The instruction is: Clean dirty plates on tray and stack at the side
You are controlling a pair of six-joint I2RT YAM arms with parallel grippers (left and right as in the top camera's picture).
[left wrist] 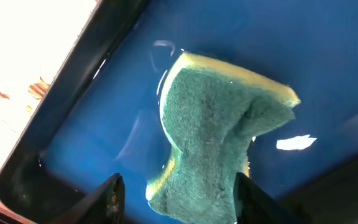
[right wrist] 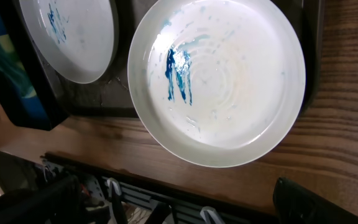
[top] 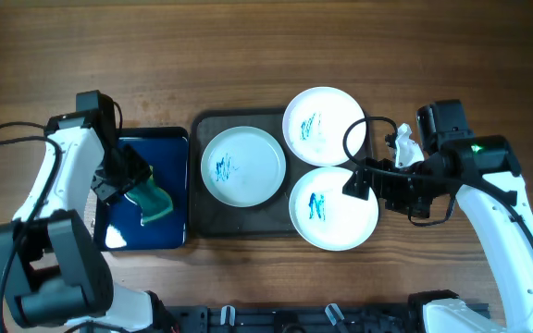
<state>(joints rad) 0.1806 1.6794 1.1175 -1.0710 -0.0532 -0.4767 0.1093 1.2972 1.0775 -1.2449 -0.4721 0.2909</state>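
Note:
Three white plates with blue scribbles sit on the dark grey tray (top: 239, 222): one at its left (top: 243, 165), one at the back right (top: 325, 127), one at the front right (top: 334, 208), which overhangs the tray's rim. My left gripper (top: 130, 181) is open over the glossy blue tray, with its fingers (left wrist: 182, 202) on either side of the near end of a green and yellow sponge (left wrist: 216, 137). My right gripper (top: 364, 182) is open and empty (right wrist: 185, 205) beside the front right plate (right wrist: 216, 81). The left plate (right wrist: 73, 37) also shows in the right wrist view.
The glossy blue tray (top: 146, 153) lies left of the grey tray and holds the sponge (top: 155, 202). A small white crumpled thing (top: 403, 143) is part of the right arm. The wooden table (top: 248, 55) extends behind. A black rail (right wrist: 166, 199) runs along the table's front edge.

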